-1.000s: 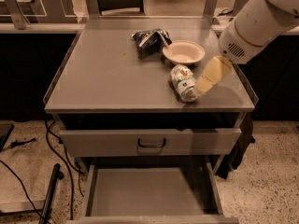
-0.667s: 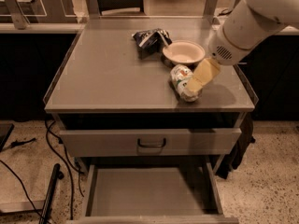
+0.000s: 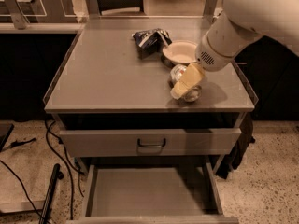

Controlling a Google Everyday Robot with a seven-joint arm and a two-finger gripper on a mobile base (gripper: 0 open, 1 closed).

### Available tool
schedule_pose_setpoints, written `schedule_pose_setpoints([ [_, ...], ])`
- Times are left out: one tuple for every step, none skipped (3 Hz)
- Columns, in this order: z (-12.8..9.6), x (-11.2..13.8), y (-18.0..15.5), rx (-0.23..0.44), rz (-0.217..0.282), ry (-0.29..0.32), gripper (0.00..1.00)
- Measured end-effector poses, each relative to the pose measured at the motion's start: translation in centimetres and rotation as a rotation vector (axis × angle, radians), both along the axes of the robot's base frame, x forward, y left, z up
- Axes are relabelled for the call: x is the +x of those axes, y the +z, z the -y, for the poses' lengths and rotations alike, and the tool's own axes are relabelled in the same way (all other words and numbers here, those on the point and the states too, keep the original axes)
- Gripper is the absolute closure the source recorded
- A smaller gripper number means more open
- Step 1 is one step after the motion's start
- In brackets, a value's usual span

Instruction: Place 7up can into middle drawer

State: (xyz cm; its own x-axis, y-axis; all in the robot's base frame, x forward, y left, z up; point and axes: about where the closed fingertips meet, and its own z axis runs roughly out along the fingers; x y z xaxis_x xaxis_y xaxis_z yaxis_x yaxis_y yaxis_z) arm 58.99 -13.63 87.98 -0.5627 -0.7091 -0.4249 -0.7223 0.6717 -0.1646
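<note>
The 7up can (image 3: 192, 95) lies on its side on the grey table top (image 3: 107, 73), near the front right, just in front of the cream bowl. My gripper (image 3: 186, 82) reaches down from the upper right and lies over the can, covering its middle. Only the can's ends show on either side of the gripper. The middle drawer (image 3: 149, 190) stands pulled out at the bottom of the view, with a plain grey floor and nothing in it.
A cream bowl (image 3: 180, 52) and a dark snack bag (image 3: 149, 38) sit behind the can. A shut drawer front with a black handle (image 3: 152, 143) is above the open drawer. Black cables (image 3: 51, 139) run over the floor at the left. My white arm (image 3: 252, 17) fills the upper right.
My gripper has moved left and slightly down, from beside the can's right end to over its middle. The can, bowl and bag have not moved.
</note>
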Motion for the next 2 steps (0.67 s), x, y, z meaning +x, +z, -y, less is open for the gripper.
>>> schedule_pose_setpoints([
  [-0.9, 0.22, -0.85, 0.033, -0.023, -0.017, 0.0],
  [-1.34, 0.44, -1.6, 0.059, -0.042, -0.031, 0.0],
])
